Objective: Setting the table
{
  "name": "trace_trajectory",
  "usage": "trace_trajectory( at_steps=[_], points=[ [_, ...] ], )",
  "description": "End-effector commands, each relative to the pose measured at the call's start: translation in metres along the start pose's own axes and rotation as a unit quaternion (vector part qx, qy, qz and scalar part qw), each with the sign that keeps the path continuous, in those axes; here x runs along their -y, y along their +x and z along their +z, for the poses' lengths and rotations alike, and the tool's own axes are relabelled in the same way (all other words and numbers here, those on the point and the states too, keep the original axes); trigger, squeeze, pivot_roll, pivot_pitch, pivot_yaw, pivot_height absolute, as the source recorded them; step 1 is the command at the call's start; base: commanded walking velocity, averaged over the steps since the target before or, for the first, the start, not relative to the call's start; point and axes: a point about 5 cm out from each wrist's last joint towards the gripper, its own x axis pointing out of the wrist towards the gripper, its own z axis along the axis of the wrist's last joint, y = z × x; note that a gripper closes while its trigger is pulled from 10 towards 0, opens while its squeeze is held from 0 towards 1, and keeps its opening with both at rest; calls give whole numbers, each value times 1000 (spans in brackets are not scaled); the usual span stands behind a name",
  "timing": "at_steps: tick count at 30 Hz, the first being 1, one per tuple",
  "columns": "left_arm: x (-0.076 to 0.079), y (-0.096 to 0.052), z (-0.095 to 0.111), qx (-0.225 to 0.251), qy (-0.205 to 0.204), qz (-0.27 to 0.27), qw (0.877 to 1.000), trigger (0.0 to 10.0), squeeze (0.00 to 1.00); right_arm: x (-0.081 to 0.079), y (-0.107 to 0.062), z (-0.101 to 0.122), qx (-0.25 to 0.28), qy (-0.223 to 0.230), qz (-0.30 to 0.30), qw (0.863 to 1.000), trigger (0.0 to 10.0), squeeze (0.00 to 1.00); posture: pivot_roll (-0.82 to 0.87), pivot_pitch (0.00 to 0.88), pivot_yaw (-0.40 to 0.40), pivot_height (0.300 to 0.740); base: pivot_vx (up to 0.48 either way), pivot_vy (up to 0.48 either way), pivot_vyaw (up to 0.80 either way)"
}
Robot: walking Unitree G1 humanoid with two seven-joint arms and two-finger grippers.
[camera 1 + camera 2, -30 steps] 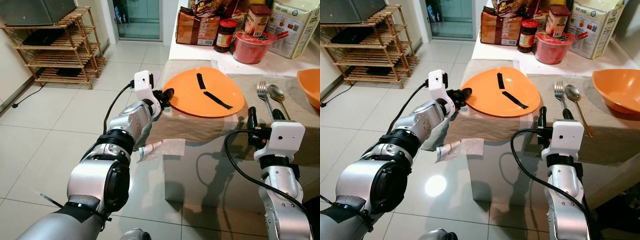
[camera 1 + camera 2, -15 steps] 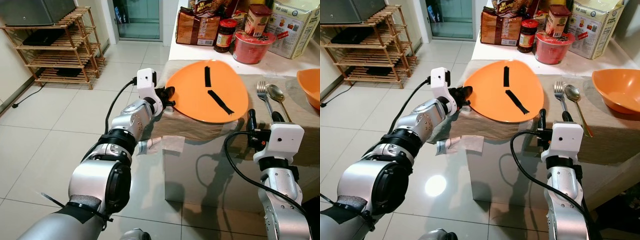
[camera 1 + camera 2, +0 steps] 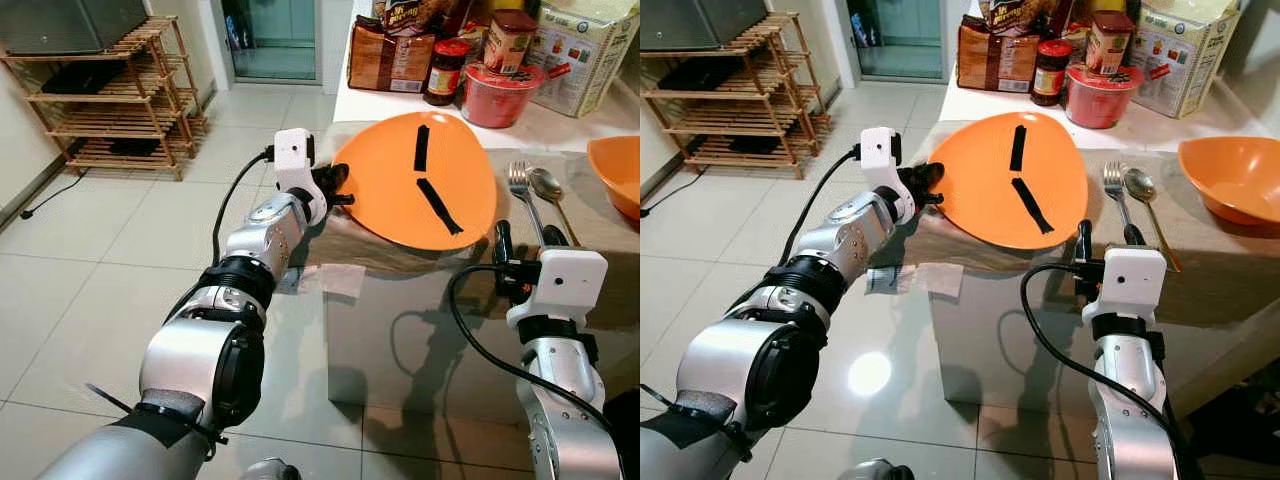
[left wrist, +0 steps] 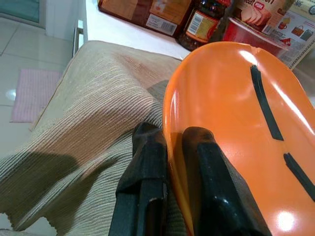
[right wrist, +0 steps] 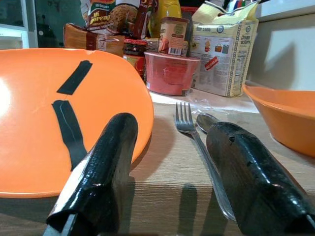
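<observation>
Pale wood makes up the slatted shelf rack [image 3: 120, 95] at the far left, standing on the tiled floor [image 3: 90, 270]. Next to the right, the left gripper [image 3: 335, 187] reaches up to the near-left corner of the table, its two black fingers [image 4: 147, 187] clamped on the left rim of the orange plate [image 3: 420, 180], one finger under the rim and one on top. The plate is tilted, its far side raised off the beige tablecloth [image 4: 93, 128] and its near side low near the cloth; two strips of black tape [image 3: 435, 205] cross its face. Behind it, on the white counter, stand a brown snack bag [image 3: 385, 60], a dark jar [image 3: 443, 72], a red tub [image 3: 497, 95] and a printed box [image 3: 580, 50]. Right of the plate lie a fork [image 3: 520, 195] and a spoon [image 3: 550, 195] side by side. The right gripper [image 3: 520, 238] hovers at the table's near edge just before them, fingers spread and empty. At the far right sits an orange bowl [image 3: 618, 170].
</observation>
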Motion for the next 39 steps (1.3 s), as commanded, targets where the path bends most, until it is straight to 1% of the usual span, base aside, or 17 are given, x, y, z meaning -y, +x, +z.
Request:
trace_trajectory(
  at_steps=[1,3,7,13,14,21,22,23,28,30,33,39],
  points=[
    [-3,0,-2,-18,37,14,999,0,0,-4,0,-2,-9,1,8,1000,10000,0,-54,0,60,735,0,0,0],
    [-3,0,-3,-19,37,15,999,0,0,-4,0,-2,-9,2,9,1000,10000,0,-54,0,61,735,0,0,0],
    [-3,-1,-10,-36,57,23,997,0,0,-6,-1,-3,-13,6,14,1000,10000,0,-53,0,60,735,0,0,0],
    [-3,-1,-12,-41,62,27,997,0,0,-7,-1,-4,-16,6,17,1000,10000,0,-53,0,62,735,0,0,0],
    [-4,-1,-13,-45,70,34,996,1176,0,-7,-1,-4,-16,7,17,1000,10000,0,-53,0,62,735,0,0,0],
    [-4,-1,-13,-45,70,34,996,1176,0,-7,-1,-4,-16,7,17,1000,10000,0,-53,0,62,735,0,0,0],
    [-4,-1,-14,-49,76,36,995,6549,0,-7,-1,-5,-16,7,18,1000,10000,0,-52,0,63,735,0,0,0],
    [-5,-1,-16,-56,80,44,994,10000,1000,-7,-2,-5,-17,7,18,1000,10000,0,-53,0,65,735,0,0,0],
    [-10,-3,-22,-71,83,60,992,10000,1000,-8,-2,-6,-20,8,19,1000,10000,0,-53,0,65,735,0,0,0],
    [-11,-3,-22,-73,89,63,991,10000,1000,-7,-2,-7,-20,8,18,1000,10000,0,-53,0,66,735,0,0,0],
    [-13,-4,-23,-76,110,77,988,10000,1000,-8,-3,-7,-21,9,19,1000,10000,0,-53,0,67,735,0,0,0],
    [-14,-4,-23,-74,120,79,987,10000,1000,-8,-4,-8,-24,10,18,1000,10000,0,-52,0,70,735,0,0,0]
  ],
)
